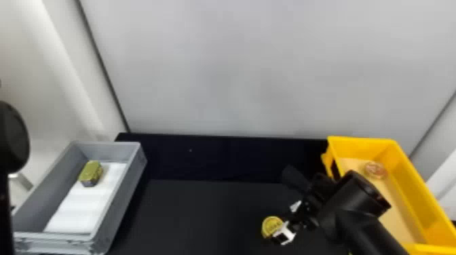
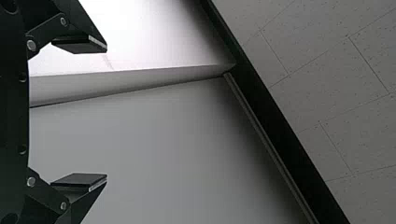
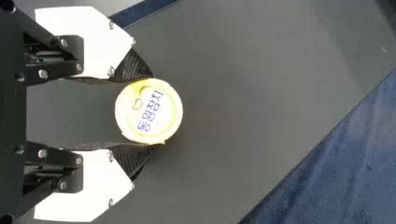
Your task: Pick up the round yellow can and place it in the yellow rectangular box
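Right wrist view: the ribbed-tipped right pincer (image 1: 280, 221) pinches the round yellow can (image 3: 149, 111).

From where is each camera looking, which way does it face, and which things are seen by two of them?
Head view: on the head, facing forward and down over a black table, grey plastic box and yellow rectangular box; black left arm and right arm show.
Left wrist view: on that wrist, facing pale wall and tiled ceiling; left gripper shows, open.
Right wrist view: facing down; right gripper holds the round yellow can.
Shared, head and right wrist: can, right gripper, table.
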{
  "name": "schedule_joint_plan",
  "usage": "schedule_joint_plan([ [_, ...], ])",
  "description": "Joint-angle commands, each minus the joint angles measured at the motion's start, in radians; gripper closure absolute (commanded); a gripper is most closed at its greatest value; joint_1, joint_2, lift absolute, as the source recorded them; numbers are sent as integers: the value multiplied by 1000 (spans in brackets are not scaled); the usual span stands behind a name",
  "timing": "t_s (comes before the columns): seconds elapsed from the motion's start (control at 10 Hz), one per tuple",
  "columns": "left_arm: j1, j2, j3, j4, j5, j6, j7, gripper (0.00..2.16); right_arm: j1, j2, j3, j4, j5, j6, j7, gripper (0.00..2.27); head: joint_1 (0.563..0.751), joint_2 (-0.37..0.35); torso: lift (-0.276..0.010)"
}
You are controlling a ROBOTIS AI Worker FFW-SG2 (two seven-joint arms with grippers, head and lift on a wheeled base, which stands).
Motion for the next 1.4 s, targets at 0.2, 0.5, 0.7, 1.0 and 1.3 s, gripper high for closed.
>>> schedule_joint_plan([
  [0.2, 12, 2, 6, -2, 2, 3, 0, 275, 40, -3, 3, -82, 26, 51, 59, 737, 663, 54, -10],
  [0.5, 20, 11, 9, -16, 2, 31, -2, 277, 74, -20, -20, -367, 112, 183, 148, 737, 663, 54, -10],
  [0.7, 26, 17, 11, -19, 2, 46, -2, 277, 63, -20, -44, -522, 168, 240, 189, 737, 663, 54, -10],
  [1.0, 8, 31, -7, -27, -3, 81, -6, 277, 15, -43, -96, -726, 261, 294, 200, 737, 663, 54, -10],
  [1.3, -3, 32, -15, -27, -6, 91, -6, 277, -40, -109, -176, -904, 370, 355, 195, 734, 663, 54, -10],
])
